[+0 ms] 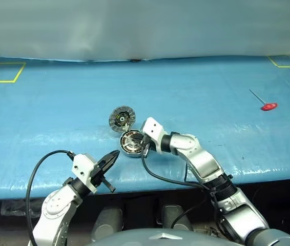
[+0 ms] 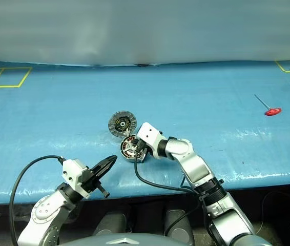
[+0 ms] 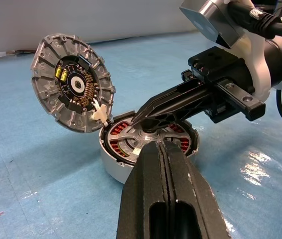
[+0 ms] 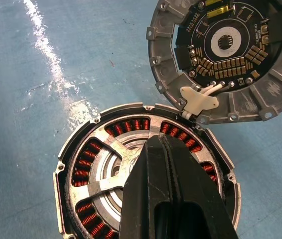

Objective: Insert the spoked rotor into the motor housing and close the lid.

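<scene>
Right wrist view has us looking straight down our closed right tool (image 4: 173,184), its fingers pressed together and empty, resting on the spoked rotor (image 4: 112,172) that already sits inside the motor housing (image 4: 66,164), copper coils showing between the spokes. Our left tool (image 1: 109,160), fingers likewise together and holding nothing, hangs near the table (image 1: 211,102) edge, a little short of the housing. The lid (image 1: 122,119) stands tilted open just behind the housing, joined to it by a small white connector (image 4: 199,102) and short wires.

We judge the rotor seated or nearly so, with the lid closing left to do. The risk lies at that link: pushing the lid over carelessly could pinch the wires under the rim or tug the connector loose. Pressing off-centre on the rotor could also tip it or slide the housing on the slick blue cover.

Head views give us the layout and a red-handled tool (image 1: 268,106) lying well apart; the wrist views alone reveal the circuit board, wiring and coils.
</scene>
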Tool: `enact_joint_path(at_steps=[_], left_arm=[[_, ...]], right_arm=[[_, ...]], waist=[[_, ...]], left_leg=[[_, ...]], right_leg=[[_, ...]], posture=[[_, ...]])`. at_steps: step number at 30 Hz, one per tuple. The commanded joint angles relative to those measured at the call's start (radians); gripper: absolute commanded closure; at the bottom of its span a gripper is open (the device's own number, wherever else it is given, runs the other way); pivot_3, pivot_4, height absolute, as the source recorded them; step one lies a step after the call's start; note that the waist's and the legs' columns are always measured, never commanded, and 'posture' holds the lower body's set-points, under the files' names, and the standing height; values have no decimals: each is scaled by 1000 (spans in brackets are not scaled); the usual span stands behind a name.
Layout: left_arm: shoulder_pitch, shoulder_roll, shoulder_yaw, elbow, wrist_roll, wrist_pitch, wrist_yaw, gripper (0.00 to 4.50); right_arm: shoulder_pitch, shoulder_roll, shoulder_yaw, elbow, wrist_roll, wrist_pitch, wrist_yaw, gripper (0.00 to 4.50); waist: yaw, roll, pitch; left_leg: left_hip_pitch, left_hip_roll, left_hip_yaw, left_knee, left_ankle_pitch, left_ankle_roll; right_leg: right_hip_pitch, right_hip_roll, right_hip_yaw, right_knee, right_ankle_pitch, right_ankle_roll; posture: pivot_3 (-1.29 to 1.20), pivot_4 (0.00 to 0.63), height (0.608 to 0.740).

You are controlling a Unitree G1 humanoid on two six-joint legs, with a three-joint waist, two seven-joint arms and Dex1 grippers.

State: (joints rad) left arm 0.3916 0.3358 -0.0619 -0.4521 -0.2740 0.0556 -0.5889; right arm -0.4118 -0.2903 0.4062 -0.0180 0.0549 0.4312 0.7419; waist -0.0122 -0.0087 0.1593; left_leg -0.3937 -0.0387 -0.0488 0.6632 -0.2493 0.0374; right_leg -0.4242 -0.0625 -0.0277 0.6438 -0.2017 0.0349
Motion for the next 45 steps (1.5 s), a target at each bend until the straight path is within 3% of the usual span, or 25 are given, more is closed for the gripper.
enact_joint_path(at_steps=[1, 14, 20, 32, 38, 45], left_arm=[[-7, 5, 3, -10, 1, -12, 5, 4488], [-27, 5, 2, -5, -11, -4, 14, 4488], [-26, 15, -3, 6, -17, 1, -2, 4488], [-14, 15, -5, 12, -8, -15, -5, 4488], [8, 2, 16, -9, -9, -23, 23, 4488], [38, 29, 109, -43, -52, -9, 30, 4488]], right_arm=[[-28, -22, -18, -44, 9, 23, 24, 4500], [-168, -180, 29, -104, -9, 25, 213, 4500], [-267, -270, 157, -97, -116, -38, 353, 4500], [-393, -265, 235, -19, -216, -198, 506, 4500], [-356, -258, 170, -61, -188, -182, 482, 4500], [-55, -221, -86, -259, -5, -49, 315, 4500]], waist=[[1, 0, 0], [1, 1, 1], [2, 1, 1], [2, 1, 2], [3, 1, 2], [22, 1, 1]], left_leg=[[0, 0, 0, 0, 0, 0], [-4, -1, 0, -1, 0, 1], [-5, -2, 0, -1, -1, 1], [-5, -2, 0, -1, -1, 1], [-5, -2, -1, -1, -1, 1], [-7, -2, -4, -2, -1, 0]], right_leg=[[0, 0, 0, 0, 0, 0], [-1, -1, 0, -1, 0, 0], [-1, -1, -1, -2, 0, 0], [-1, -2, -2, -2, 0, 0], [-1, -3, -2, -2, 1, -1], [-2, -4, -2, -2, 2, -4]], posture=[[0, 150, 740], [0, 150, 740], [0, 150, 740], [0, 150, 740], [0, 150, 740], [0, 150, 740]])
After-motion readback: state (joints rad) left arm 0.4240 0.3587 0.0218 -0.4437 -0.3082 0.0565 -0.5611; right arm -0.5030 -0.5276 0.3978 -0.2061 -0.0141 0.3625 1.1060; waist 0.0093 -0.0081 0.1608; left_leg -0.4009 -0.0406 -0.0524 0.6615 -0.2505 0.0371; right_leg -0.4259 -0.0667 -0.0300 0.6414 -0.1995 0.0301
